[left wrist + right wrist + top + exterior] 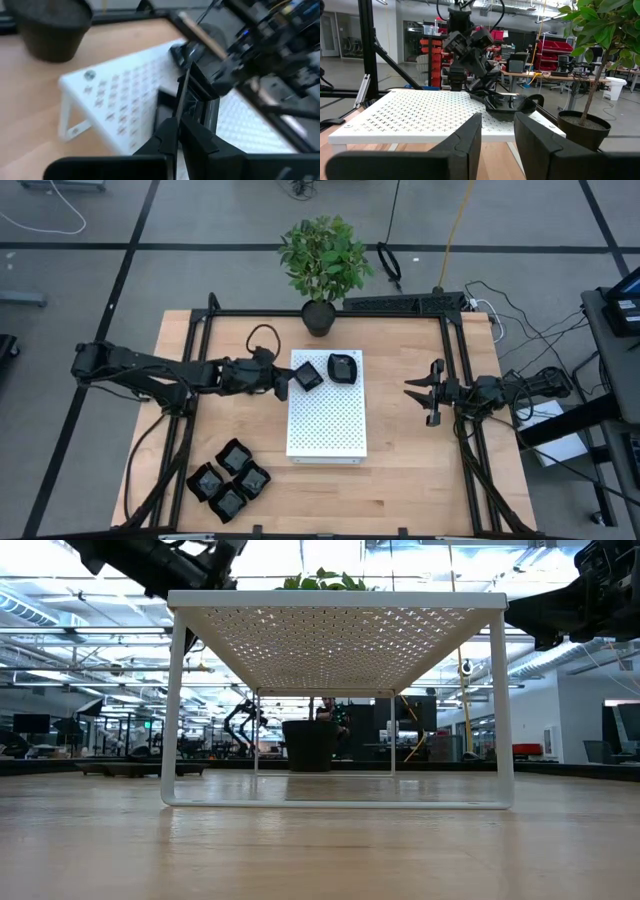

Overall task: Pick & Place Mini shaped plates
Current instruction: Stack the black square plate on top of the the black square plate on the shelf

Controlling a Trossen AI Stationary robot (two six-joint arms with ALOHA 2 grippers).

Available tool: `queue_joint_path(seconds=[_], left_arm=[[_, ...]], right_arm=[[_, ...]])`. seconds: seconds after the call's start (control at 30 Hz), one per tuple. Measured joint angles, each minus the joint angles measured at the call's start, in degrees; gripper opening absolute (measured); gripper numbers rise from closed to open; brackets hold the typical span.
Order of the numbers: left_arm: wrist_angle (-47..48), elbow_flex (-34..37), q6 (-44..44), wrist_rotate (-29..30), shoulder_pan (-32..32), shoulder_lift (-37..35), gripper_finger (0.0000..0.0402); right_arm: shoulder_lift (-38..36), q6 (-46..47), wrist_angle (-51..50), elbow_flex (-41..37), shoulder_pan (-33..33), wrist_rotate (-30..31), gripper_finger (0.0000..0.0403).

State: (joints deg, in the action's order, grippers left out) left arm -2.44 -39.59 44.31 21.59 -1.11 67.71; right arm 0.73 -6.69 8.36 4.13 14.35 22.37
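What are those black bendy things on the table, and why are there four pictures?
They are two robot arms, each ending in a two-fingered pincer. One picture looks down from above, one looks level across the tabletop, and two come from little cameras on the arms' wrists. On the wooden table stands a white board full of holes, like a small stool. Two shiny black mini plates lie on it: a square plate and a rounded plate. The left pincer is pinched on the edge of the square one. The right pincer waits open beside the board. Four more little plates sit together near the front, and a potted plant stands at the back.
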Motion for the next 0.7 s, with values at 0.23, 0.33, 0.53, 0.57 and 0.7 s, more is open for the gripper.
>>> queue_joint_path(seconds=[0.23,0.33,0.53,0.57,0.7], left_arm=[[-0.92,0.01,-0.06,0.41,-0.16,2.21,0.0010],[-0.72,0.00,-0.04,0.45,-0.16,2.57,0.0034],[-0.74,0.00,-0.07,0.44,-0.19,2.00,0.0086],[-1.10,-0.01,-0.10,0.45,-0.19,1.86,0.0093],[-0.94,0.02,-2.74,-0.29,-0.19,0.91,0.0119]], right_arm=[[0.00,0.01,0.00,-0.01,0.01,-0.02,0.0102],[0.00,0.01,0.00,-0.01,0.01,0.00,0.0102],[-0.01,-0.01,0.00,-0.01,0.01,0.00,0.0102],[-0.02,-0.01,0.00,0.01,0.01,0.00,0.0102],[-0.02,0.01,0.00,0.01,0.00,0.00,0.0102]])
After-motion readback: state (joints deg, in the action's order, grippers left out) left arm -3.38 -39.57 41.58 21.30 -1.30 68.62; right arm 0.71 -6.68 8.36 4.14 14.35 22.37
